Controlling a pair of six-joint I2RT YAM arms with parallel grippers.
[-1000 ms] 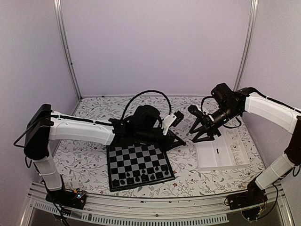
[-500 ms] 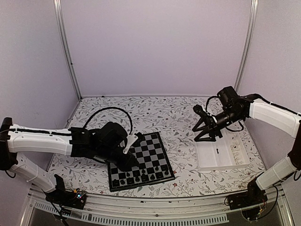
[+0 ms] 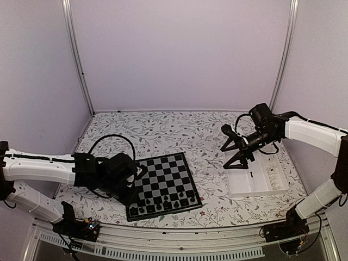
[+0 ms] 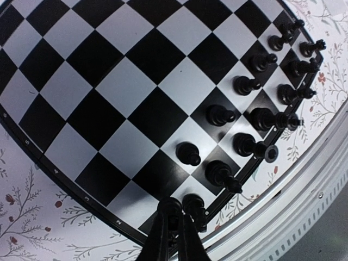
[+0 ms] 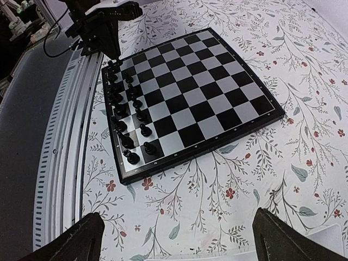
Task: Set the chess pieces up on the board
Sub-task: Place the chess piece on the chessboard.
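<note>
Now, left fingers [image 4: 164,231] tight together at a corner of the board [image 4: 136,109], right fingers [image 5: 81,239] wide apart.

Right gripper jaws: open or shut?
Open. The right wrist view shows the right gripper with its fingertips at opposite bottom corners, wide apart, gripping nothing.

In the left wrist view the board [image 4: 136,109] runs off the frame at 12 and 9 o'clock. The left hand [image 4: 178,206], at 6 o'clock, partly covers one corner piece [image 4: 197,207]. From above, the chess pieces [image 3: 163,205] are too small to tell apart by kind. In its own wrist view, the fingers of the right hand [image 5: 176,217] are cropped at 6 o'clock.
</note>
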